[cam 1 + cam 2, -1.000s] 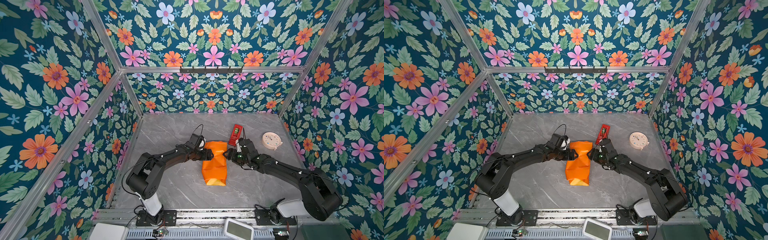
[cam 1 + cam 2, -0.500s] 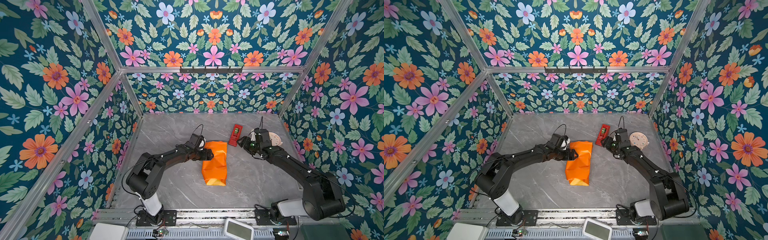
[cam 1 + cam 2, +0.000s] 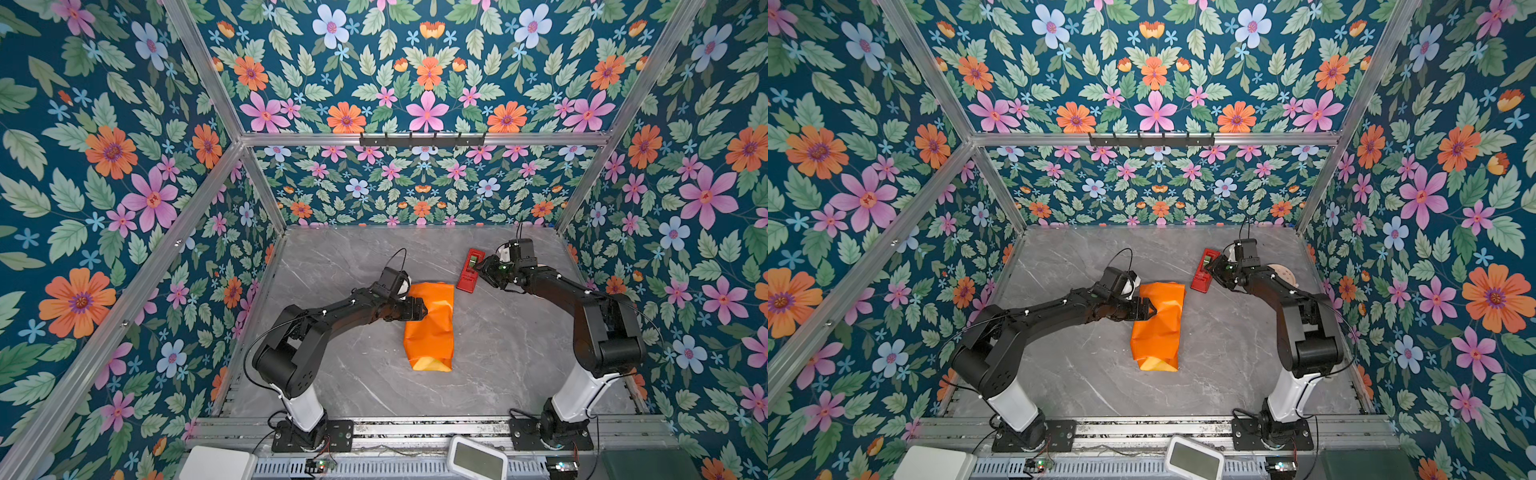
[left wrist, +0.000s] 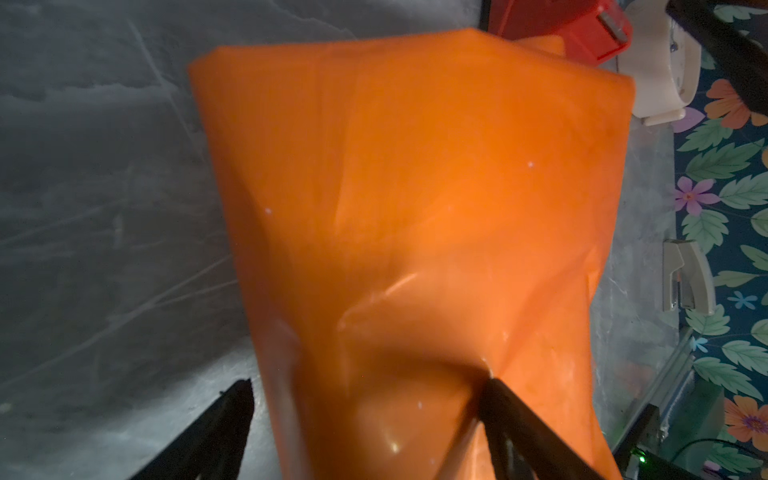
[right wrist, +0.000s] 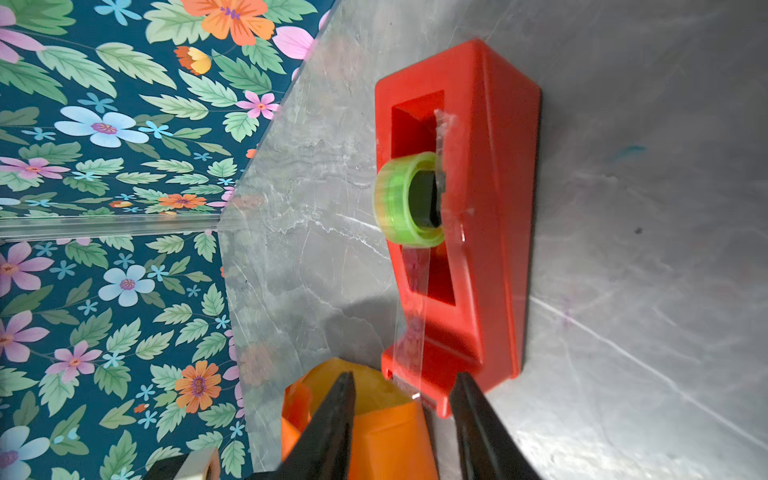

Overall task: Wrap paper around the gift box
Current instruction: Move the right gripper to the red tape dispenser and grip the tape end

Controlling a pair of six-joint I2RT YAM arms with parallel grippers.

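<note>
Just beside the red tape dispenser, on its near left side, the paper lies on the grey marble table as a long, creased orange bundle. The bundle's far end almost touches the dispenser's near end. Its yellow face shows at the end farthest from the dispenser and inside the open end next to it. The gift box is hidden, and the paper covers whatever is inside.

The left gripper sits on the bundle's upper left side, a little way from the dispenser. In the left wrist view its jaws are spread wide. One finger is at the paper's edge over the table, and the other presses a dent into the glossy top. It pins the paper rather than pinching it.

The right gripper is at the dispenser's near end, on the side away from the bundle. In the right wrist view its jaws are partly closed, with a clear gap between them. They straddle the cutter end of the dispenser, where a clear strip runs down from the green tape roll. I cannot tell whether either finger touches the strip. A corner of the paper shows just behind the fingers.
</note>
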